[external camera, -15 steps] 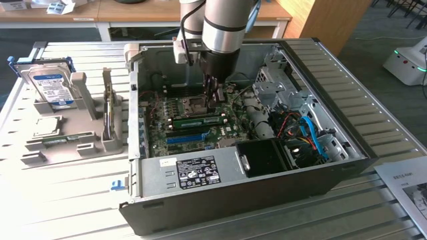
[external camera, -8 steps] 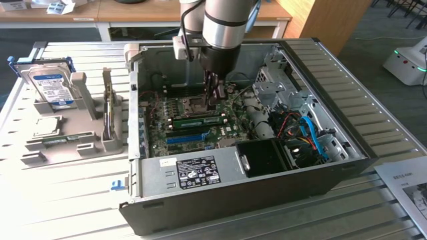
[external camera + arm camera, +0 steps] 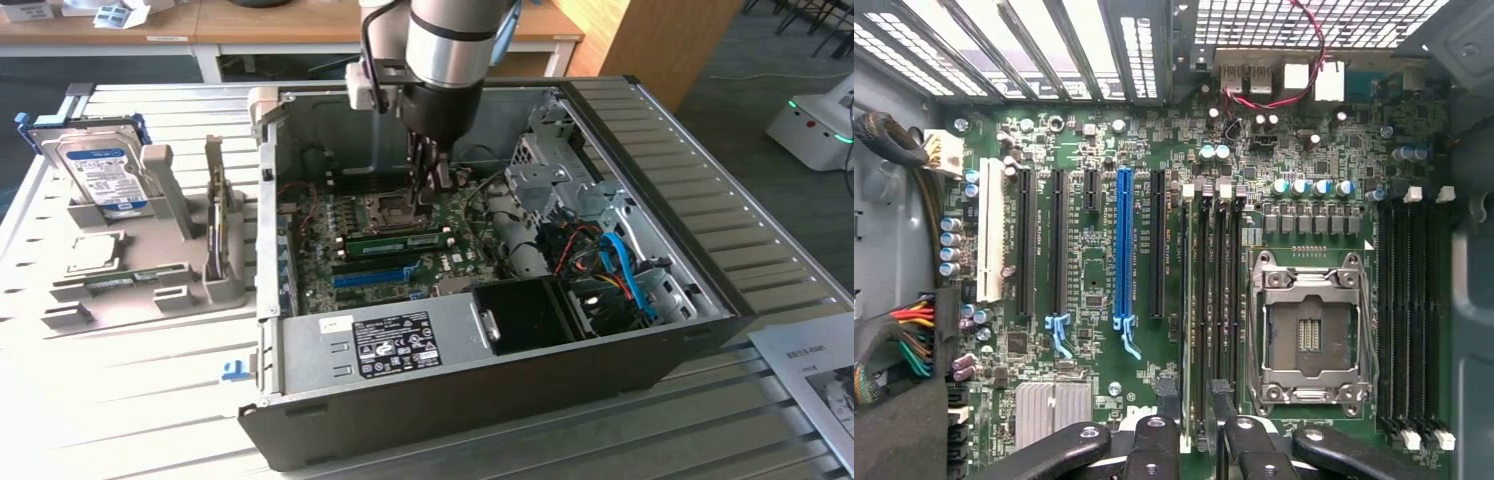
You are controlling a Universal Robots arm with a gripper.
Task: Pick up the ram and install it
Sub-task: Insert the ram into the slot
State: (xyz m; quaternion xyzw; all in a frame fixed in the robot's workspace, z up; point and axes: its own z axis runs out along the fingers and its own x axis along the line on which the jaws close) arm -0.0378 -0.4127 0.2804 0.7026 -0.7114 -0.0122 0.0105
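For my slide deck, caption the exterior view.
Robot gripper hangs inside the open computer case, above the motherboard.

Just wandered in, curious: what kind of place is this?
Probably a computer-assembly lab: an open computer case on a metal table, a hard drive beside it, a robot arm reaching in.

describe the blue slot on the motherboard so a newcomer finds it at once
Look inside the open computer case at the green motherboard. Among its row of long parallel slots, the blue slot is the only bright blue one; its neighbours are black or white.
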